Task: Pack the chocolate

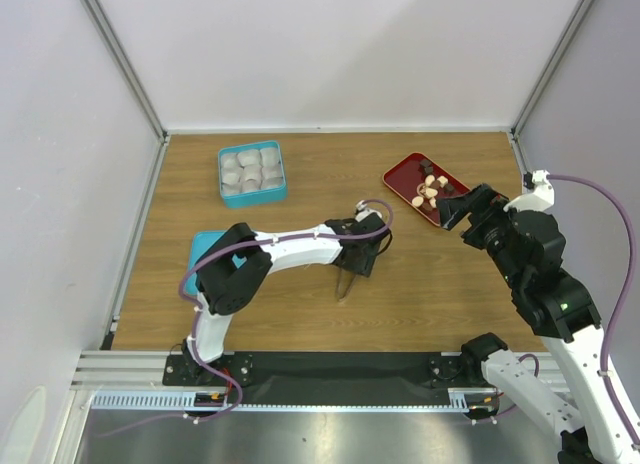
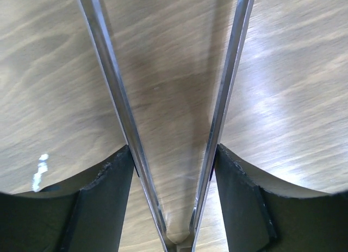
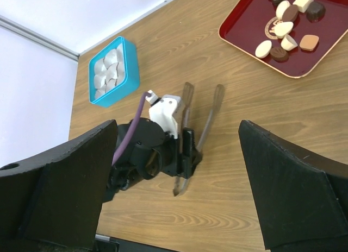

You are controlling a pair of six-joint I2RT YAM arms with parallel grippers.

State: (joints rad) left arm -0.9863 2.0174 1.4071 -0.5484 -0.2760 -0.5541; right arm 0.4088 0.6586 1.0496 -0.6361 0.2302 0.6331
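Observation:
The chocolates, dark brown, tan and cream, lie on a red tray at the back right; they also show in the right wrist view. My left gripper is at mid-table, holding long metal tongs. In the left wrist view its fingers press against both arms of the tongs near the hinge, and the tongs stay spread. My right gripper is open and empty, by the tray's near edge. A blue box of white paper cups stands at the back left.
A blue lid lies flat beside the left arm's elbow. The right wrist view shows the blue box, the red tray and the left gripper on the tongs. White walls enclose the table.

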